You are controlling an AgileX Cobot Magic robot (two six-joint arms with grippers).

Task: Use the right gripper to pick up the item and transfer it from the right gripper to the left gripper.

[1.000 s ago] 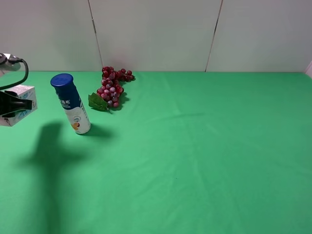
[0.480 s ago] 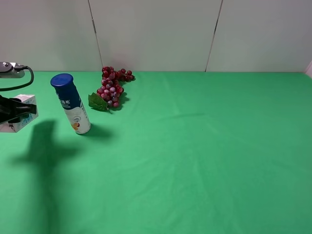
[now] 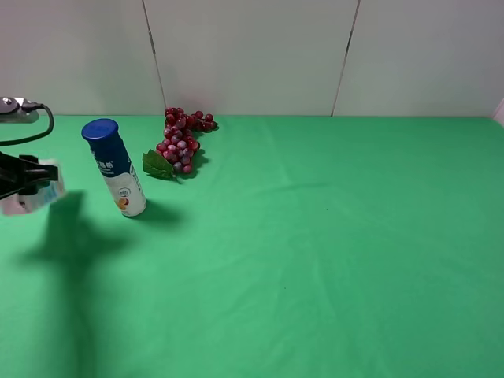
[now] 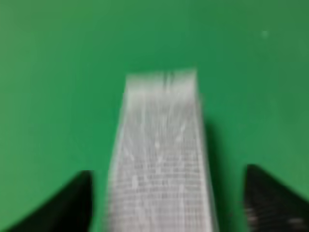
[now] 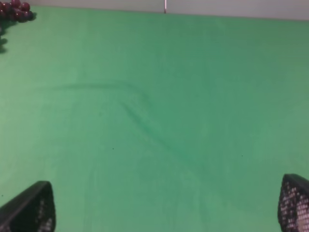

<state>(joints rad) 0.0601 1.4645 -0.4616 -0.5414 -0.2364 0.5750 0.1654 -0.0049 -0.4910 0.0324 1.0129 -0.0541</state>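
Observation:
The item, a small white carton (image 3: 38,192), shows blurred at the far left edge of the exterior view, just under my left gripper (image 3: 24,175). In the left wrist view the carton (image 4: 161,145) lies between the two black fingers (image 4: 72,205), with green cloth showing in a gap on each side, so the left gripper (image 4: 166,174) is open and not touching it. The carton is motion-blurred. My right gripper (image 5: 165,182) is open and empty above bare green cloth. It is out of the exterior view.
A blue-capped white bottle (image 3: 115,167) stands just right of the carton. A red grape bunch (image 3: 180,142) with a leaf lies behind it near the back wall and also shows in the right wrist view (image 5: 14,9). Green cloth (image 3: 331,260) covers the table.
The left gripper and the carton have sunk lower at the left edge. The carton now sits lower than the fingers and is blurred. The fingers stand apart from it.

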